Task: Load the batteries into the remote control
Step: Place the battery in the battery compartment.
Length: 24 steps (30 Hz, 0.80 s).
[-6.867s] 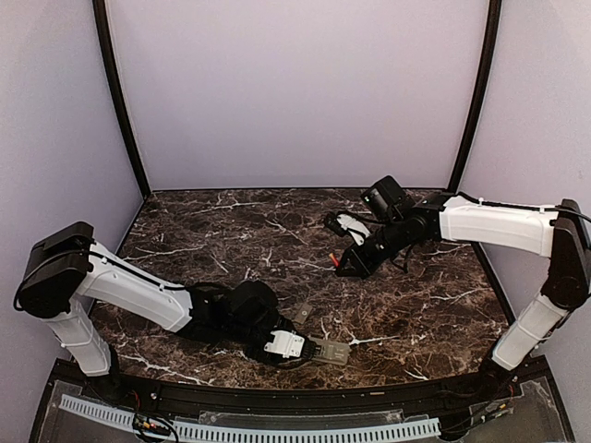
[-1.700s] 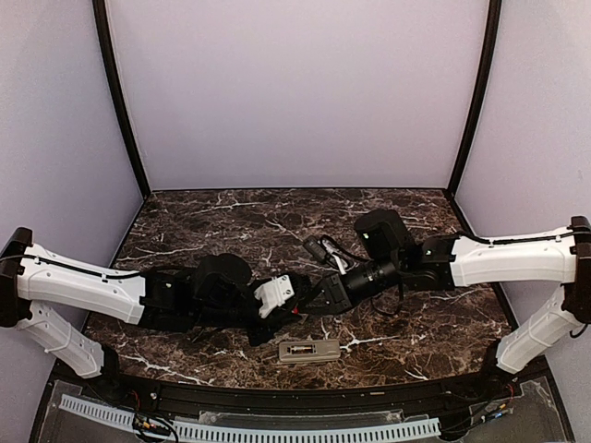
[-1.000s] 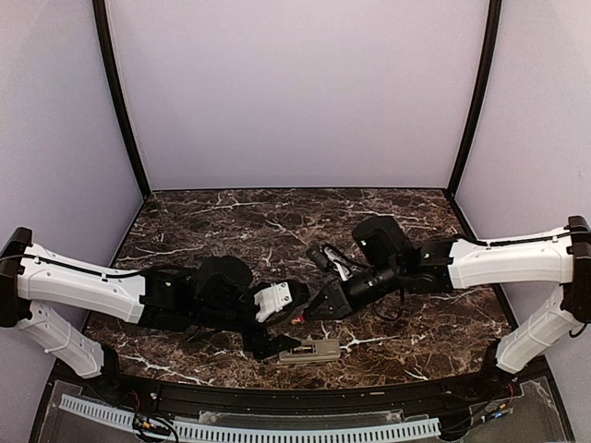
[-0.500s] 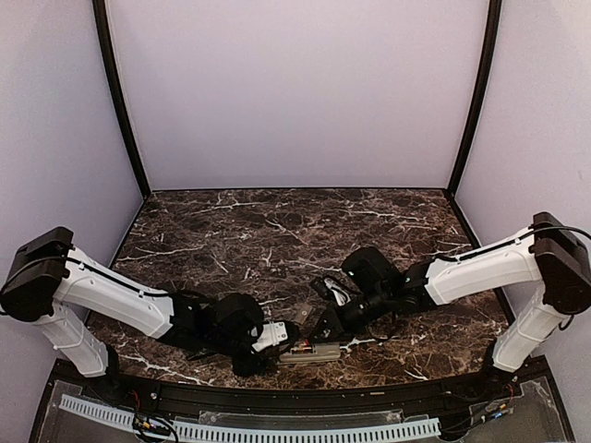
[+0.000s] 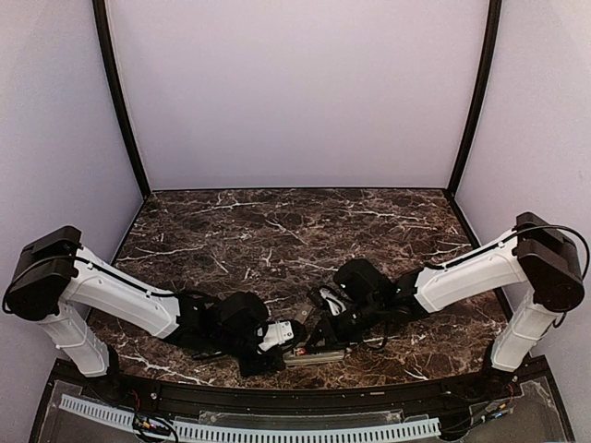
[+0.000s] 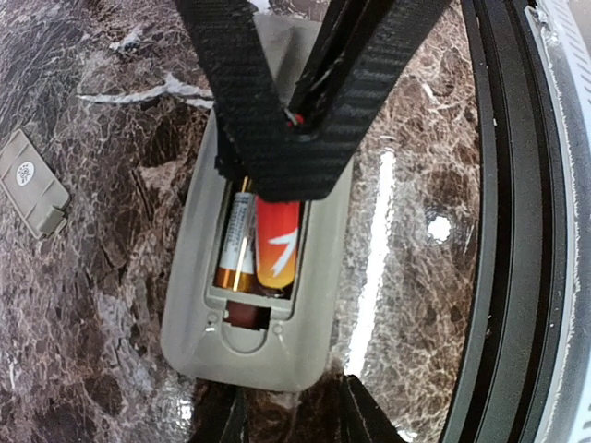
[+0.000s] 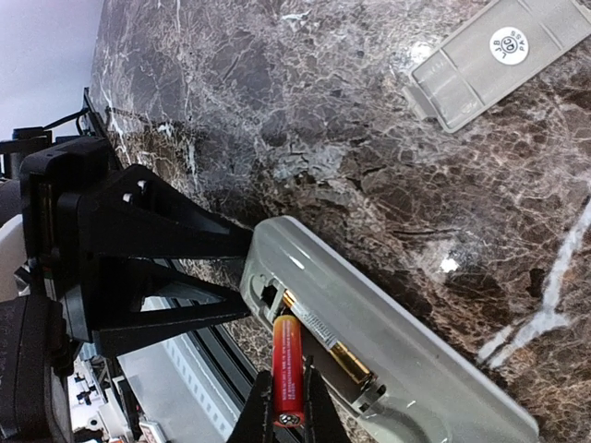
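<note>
Now, right down at the near edge of the worktop (image 5: 277, 231) with both arms. Under two seconds back, hanging well above the remote control (image 6: 259, 355) and leaving it alone; now crowding it from both ends.

Right jaws clamped tight on the red battery (image 6: 277, 245), nosing it into the empty bay, touching the gold battery (image 6: 235, 249) already seated alongside. From the right wrist, looks tilted: far end down in the bay, gripped end raised. Probably wants a push flat before letting go.

Left jaws parted, nothing between them, tips just at the short end of the remote control. Bracing it, most likely, though cannot tell whether actually pressing.

Means one in, second halfway, lid to follow.

Off to the side, well apart, the grey cover (image 7: 489, 60), flat on the worktop. Carries a round white sticker, what looks like "QC" and "PASS". On the red battery only a white flash, no brand readable; on the gold one, print too small.
</note>
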Available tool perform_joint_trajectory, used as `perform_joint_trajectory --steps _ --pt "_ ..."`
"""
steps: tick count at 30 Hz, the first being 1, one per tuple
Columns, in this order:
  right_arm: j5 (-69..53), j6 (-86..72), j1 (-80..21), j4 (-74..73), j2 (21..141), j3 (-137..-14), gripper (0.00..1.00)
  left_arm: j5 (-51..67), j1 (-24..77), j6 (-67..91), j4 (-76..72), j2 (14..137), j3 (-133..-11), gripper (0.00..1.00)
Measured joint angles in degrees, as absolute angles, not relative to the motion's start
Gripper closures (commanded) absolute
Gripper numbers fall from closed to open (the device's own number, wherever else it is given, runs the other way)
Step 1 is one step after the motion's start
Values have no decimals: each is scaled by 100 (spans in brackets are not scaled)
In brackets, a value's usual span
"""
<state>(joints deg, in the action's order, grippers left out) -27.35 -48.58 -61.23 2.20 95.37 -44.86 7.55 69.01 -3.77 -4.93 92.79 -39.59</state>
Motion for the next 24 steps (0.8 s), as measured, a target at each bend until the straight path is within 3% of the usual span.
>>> perform_joint_trajectory --steps 17,24 --pt "-2331 -4875 -6276 -183 9535 -4626 100 1518 6890 -78 -596 9306 -3920 69" --pt "-2222 -4869 -6346 -438 9577 -4801 92 1754 6901 -62 -760 9321 -3916 68"
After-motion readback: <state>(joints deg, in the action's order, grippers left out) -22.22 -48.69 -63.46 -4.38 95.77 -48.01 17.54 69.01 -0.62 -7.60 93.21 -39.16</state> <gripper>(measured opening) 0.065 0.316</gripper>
